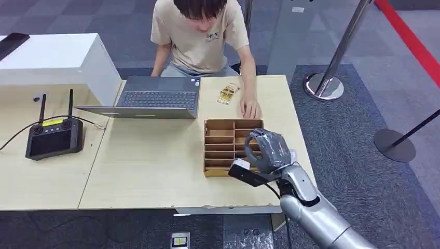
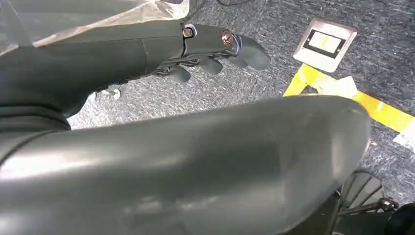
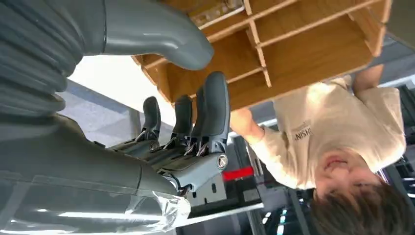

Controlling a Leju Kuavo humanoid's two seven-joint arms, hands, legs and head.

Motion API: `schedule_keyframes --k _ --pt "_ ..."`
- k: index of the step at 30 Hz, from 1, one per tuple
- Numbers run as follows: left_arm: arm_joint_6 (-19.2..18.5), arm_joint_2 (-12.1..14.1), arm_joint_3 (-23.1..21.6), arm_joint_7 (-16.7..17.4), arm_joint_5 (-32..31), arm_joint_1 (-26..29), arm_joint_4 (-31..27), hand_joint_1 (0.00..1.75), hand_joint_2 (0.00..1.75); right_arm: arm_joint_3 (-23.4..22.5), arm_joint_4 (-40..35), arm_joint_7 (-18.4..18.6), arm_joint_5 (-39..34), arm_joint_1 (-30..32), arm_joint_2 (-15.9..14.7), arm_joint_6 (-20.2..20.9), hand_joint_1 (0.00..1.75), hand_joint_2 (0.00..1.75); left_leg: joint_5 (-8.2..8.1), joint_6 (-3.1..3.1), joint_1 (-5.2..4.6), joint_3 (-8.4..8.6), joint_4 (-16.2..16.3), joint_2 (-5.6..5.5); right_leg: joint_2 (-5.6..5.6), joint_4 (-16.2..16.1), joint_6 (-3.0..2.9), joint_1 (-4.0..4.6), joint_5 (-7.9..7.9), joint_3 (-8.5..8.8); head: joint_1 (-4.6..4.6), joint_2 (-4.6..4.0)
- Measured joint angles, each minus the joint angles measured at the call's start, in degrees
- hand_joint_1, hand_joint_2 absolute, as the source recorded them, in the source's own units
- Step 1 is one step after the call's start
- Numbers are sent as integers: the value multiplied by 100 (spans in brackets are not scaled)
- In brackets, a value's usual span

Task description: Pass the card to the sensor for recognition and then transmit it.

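Head view: the right hand (image 1: 267,150) hovers over the near right part of a cardboard tray (image 1: 219,148) of compartments on the table (image 1: 150,171). Its fingers curl downward, spread apart, with nothing seen between them — the right wrist view shows the thumb (image 3: 161,36) and fingers (image 3: 215,110) separated, beside the tray's dividers. A card can be made out in the tray. Across the table a person rests a hand (image 1: 250,108) just beyond the tray, near a laptop (image 1: 155,97). A controller (image 1: 53,137) lies far left. Left wrist view — the left hand (image 2: 215,49) hangs over carpet, fingers nearly straight, holding nothing.
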Motion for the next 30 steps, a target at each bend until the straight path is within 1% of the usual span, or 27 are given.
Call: schedule_keyframes --k 2,9,11,16,23,30 --pt "-13 0 0 -2 0 1 0 0 0 11 68 -13 -2 -6 28 2 103 175 0 0 0 0 0 0 0 0 0 0 0 0 0 0" --pt "-20 0 0 -2 0 2 0 0 0 31 319 -50 -37 -33 98 7 103 175 0 0 0 0 0 0 0 0 0 0 0 0 0 0" --pt "-22 0 0 -4 0 1 0 0 0 31 382 -57 -37 -50 116 7 106 175 0 0 0 1 0 0 0 0 0 0 0 0 0 0" --pt "-24 0 0 -4 0 2 0 0 0 37 538 -61 -52 -94 162 4 98 175 0 0 0 1 0 0 0 0 0 0 0 0 2 0" --pt "-26 0 0 -4 0 2 0 0 0 37 629 -70 -70 -119 197 2 96 175 0 0 0 1 0 0 0 0 0 0 0 1 0 0" --pt "-26 0 0 -11 0 2 0 0 0 44 738 -140 -157 -162 232 -46 99 175 0 0 0 2 0 0 0 0 0 0 0 1 0 0"
